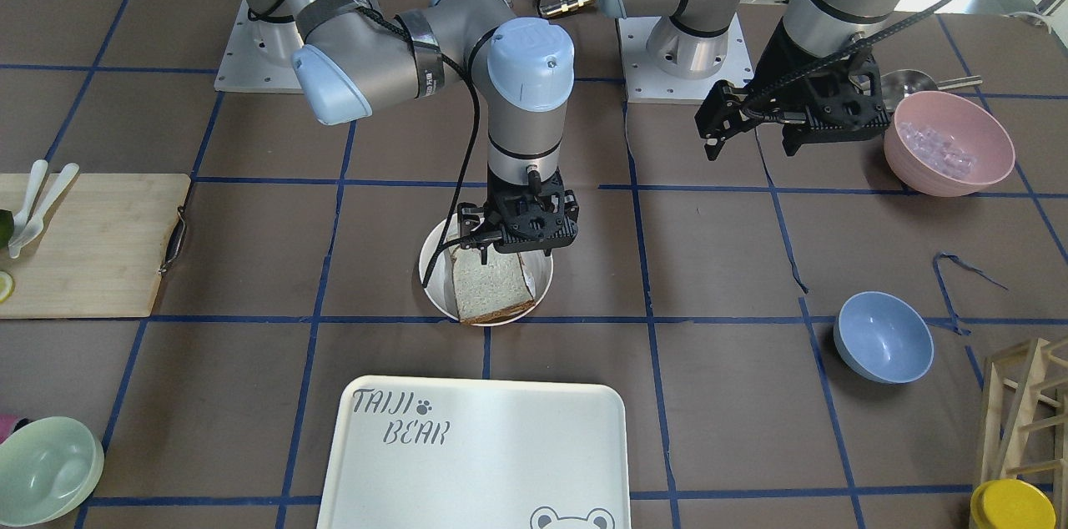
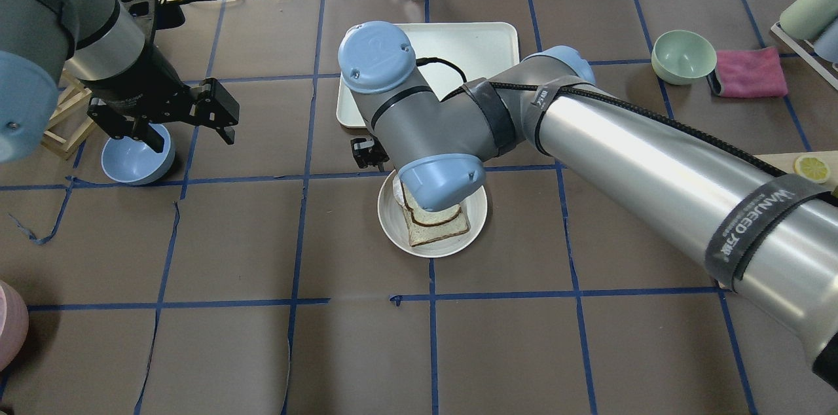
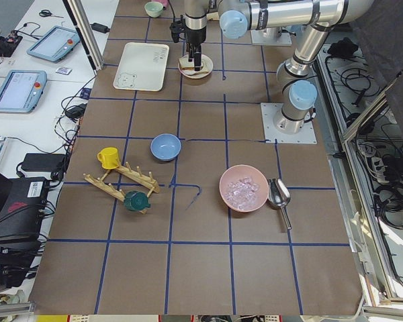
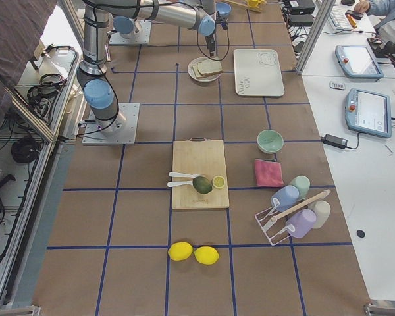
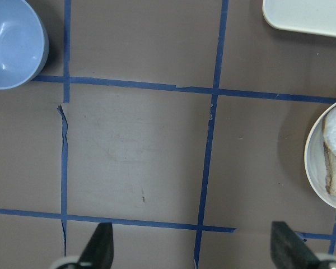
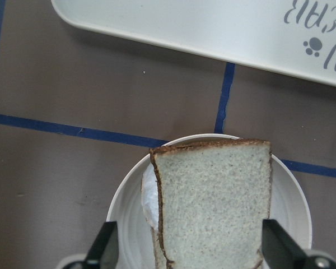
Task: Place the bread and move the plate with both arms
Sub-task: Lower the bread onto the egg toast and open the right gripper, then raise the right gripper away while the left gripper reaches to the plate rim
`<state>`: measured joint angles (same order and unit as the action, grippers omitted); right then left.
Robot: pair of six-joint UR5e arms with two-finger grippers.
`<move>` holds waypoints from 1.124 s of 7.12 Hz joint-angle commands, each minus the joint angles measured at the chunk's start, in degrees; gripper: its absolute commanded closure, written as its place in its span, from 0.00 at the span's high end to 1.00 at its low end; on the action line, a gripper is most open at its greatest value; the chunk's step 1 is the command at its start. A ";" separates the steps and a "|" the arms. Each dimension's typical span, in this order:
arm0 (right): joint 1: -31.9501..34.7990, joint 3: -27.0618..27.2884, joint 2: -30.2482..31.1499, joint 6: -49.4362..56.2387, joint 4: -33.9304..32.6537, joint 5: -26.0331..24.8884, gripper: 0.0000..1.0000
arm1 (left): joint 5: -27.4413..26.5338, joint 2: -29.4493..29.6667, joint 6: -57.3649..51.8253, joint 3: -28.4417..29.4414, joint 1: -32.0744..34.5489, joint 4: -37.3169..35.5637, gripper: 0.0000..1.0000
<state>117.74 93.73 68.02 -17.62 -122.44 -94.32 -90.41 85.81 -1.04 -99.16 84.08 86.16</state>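
Bread [image 6: 213, 202] lying flat on plate [image 1: 434, 283], dark crust along 9 and 12 o'clock in right wrist view, atop a paler layer peeking out at 9 o'clock; nature of that layer impossible to tell. Plate resting on brown table [image 1: 250, 345], with tray [image 1: 501, 445] near it at 12 o'clock in overhead view, not touching. Directly above bread: right gripper [image 6: 189, 244], fingers spread wide, one at 9 and one at 3 o'clock of bread, holding nothing. Between 9 and 10 o'clock from plate in overhead view, well apart: left gripper [image 5: 193, 246], likewise spread and empty, hanging over bare table, blue bowl [image 5: 11, 45] at 10 o'clock in its own camera.

Judged step: placing apparently done, moving plate not yet begun. Next move likely calls for lifting right gripper clear of bread, bringing left gripper across to plate, then pinching opposite rims at 3 and 9 o'clock and holding plate level to avoid tipping bread off. Destination not given by task; tray a fair guess.
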 commanded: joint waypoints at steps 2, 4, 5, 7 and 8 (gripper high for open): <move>-10.73 -0.65 7.80 6.52 13.66 5.69 1.00 | -0.73 1.19 -0.10 -0.67 -0.05 -0.64 1.00; -14.80 -7.64 11.95 8.82 30.75 5.82 1.00 | -2.15 2.78 1.30 -1.12 -0.05 -0.90 1.00; -15.34 -12.82 12.48 9.18 37.73 5.64 1.00 | -2.05 4.87 3.13 -1.29 0.21 -5.34 1.00; -16.83 -14.10 12.57 13.91 37.19 2.50 1.00 | 4.84 10.49 8.58 -5.22 1.69 -17.46 1.00; -19.36 -14.10 12.58 14.10 37.27 2.57 1.00 | 6.11 12.26 12.60 -7.77 3.71 -23.43 1.00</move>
<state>100.78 79.99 80.54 -4.41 -85.42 -90.98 -87.02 95.53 7.59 -103.98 85.81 69.95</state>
